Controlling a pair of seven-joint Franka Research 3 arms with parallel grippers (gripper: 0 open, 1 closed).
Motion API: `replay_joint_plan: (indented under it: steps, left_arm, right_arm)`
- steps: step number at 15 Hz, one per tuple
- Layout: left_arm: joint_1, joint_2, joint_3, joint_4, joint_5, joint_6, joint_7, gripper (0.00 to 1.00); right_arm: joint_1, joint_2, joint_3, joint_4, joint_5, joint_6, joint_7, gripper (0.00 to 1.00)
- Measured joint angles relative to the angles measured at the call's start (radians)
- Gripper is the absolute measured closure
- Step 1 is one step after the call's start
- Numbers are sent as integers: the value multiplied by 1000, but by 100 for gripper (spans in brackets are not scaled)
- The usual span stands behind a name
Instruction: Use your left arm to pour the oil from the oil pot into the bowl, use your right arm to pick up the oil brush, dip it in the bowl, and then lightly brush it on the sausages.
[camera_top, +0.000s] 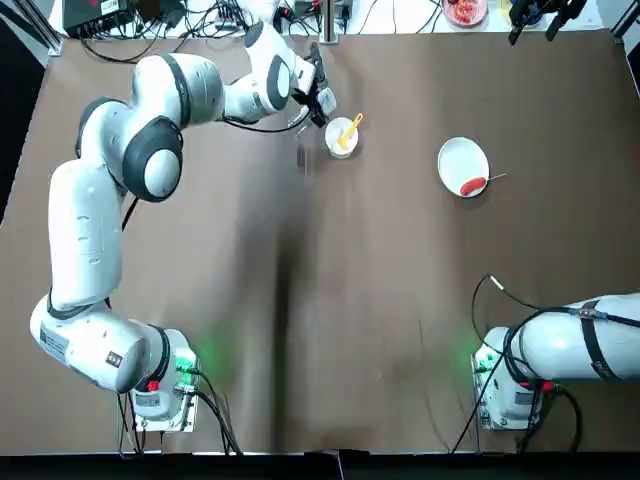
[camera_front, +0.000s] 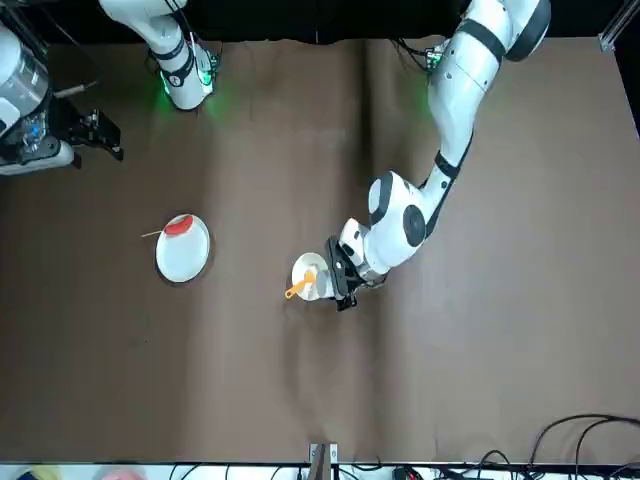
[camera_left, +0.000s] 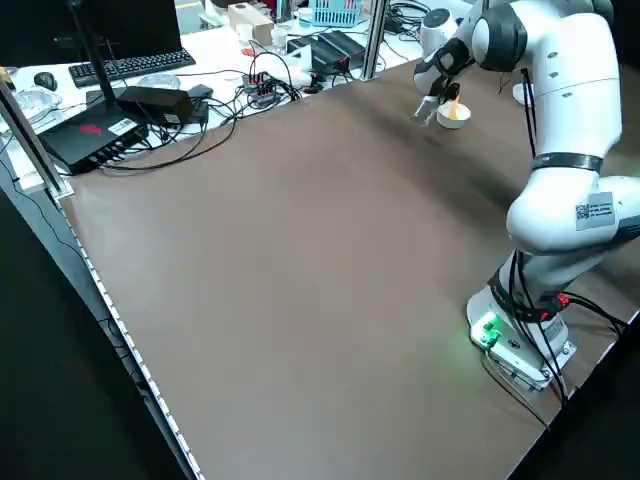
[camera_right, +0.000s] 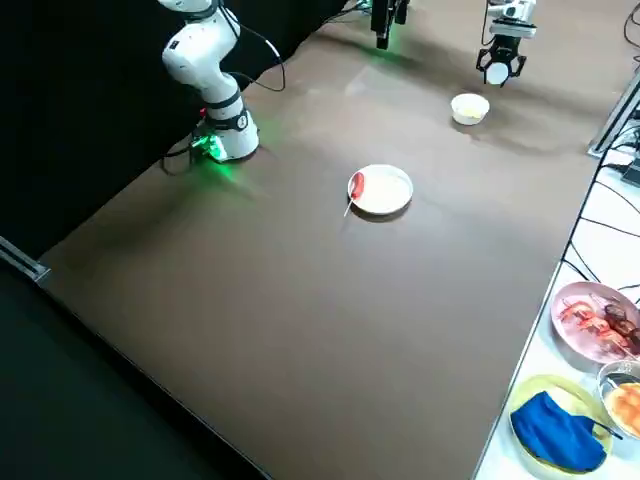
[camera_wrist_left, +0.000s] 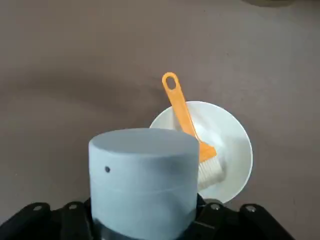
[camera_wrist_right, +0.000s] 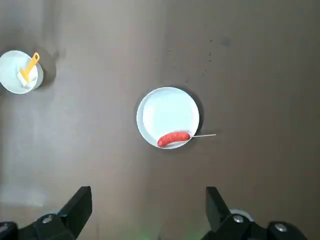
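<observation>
Our left gripper (camera_top: 322, 100) hangs beside the bowl (camera_top: 341, 137) toward the far edge of the tabletop, its fingers clamped on the oil pot (camera_wrist_left: 144, 182), whose white cylinder fills the left wrist view directly in front of the bowl. The oil brush (camera_top: 349, 131) lies in the bowl, bristles down inside it and its orange handle sticking out over the rim. Well apart, toward the right side of the tabletop, the sausages (camera_top: 473, 185) amount to one red piece on a thin skewer, resting at the near rim of a white plate (camera_top: 460, 160). Our right gripper (camera_wrist_right: 148, 212) is held high above that plate, fingers spread wide and holding nothing.
</observation>
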Motion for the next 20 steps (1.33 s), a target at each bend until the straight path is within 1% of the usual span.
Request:
replay_joint_plan:
  steps: [4,11,16,18,20]
  left_arm:
    - [-11,9,6,8,1,33,78,45]
    - [-20,13,9,9,1,42,90,45]
    - [-20,19,9,9,1,62,92,45]
    - [-20,19,9,9,1,63,92,45]
    - [-20,19,9,10,1,63,92,45]
  right_arm:
    - [4,24,2,0,0,1,0,0]
    - [38,83,9,-3,0,-2,-1,0]
    - [41,106,9,-3,1,89,-1,0]
    - [41,118,8,-3,8,94,0,0]
    - [39,130,6,-3,48,92,0,0]
